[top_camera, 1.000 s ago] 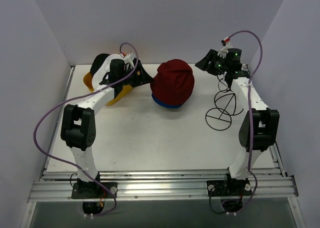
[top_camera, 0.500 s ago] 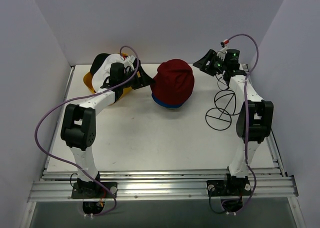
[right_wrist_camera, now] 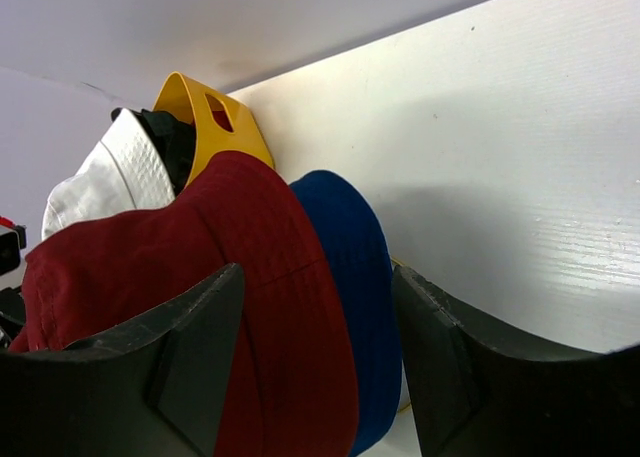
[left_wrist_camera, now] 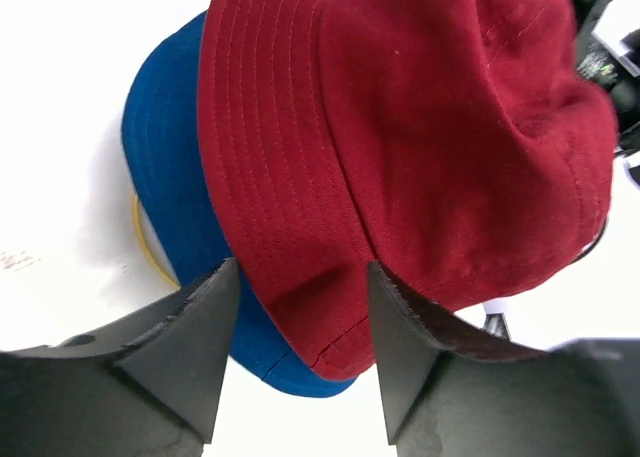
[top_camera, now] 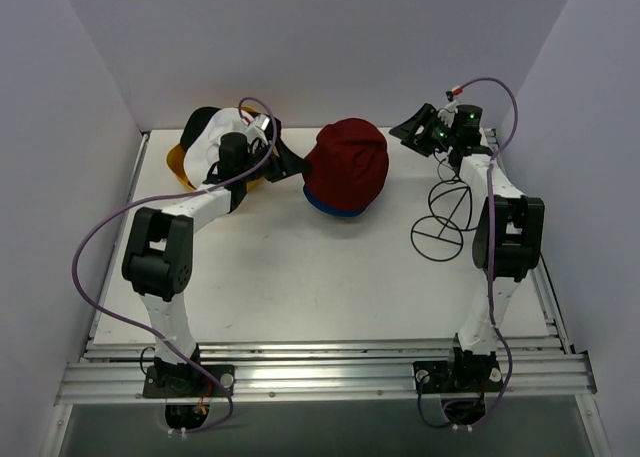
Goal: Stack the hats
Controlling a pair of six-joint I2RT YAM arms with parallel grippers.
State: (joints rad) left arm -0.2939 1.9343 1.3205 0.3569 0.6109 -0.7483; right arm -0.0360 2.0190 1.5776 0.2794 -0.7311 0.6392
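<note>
A maroon bucket hat (top_camera: 346, 165) sits on top of a blue bucket hat (top_camera: 334, 210) at the back middle of the table. My left gripper (top_camera: 290, 164) is open at the maroon hat's left edge. In the left wrist view the maroon brim (left_wrist_camera: 320, 307) and the blue brim (left_wrist_camera: 170, 177) show between the fingers (left_wrist_camera: 195, 342), unclamped. My right gripper (top_camera: 415, 132) hangs open to the right of the stack, apart from it, with nothing held. A white hat (top_camera: 216, 137) and a black cap (top_camera: 199, 120) lie in the yellow basket (top_camera: 178, 164).
Thin wire dome frames (top_camera: 445, 214) stand on the table at the right, beside the right arm. The basket (right_wrist_camera: 215, 112) sits in the back left corner against the wall. The side walls stand close to both arms.
The left arm's wrist has shifted slightly toward the front while its gripper stays at the maroon hat's edge. The right wrist has turned a little. The hats have not moved.
</note>
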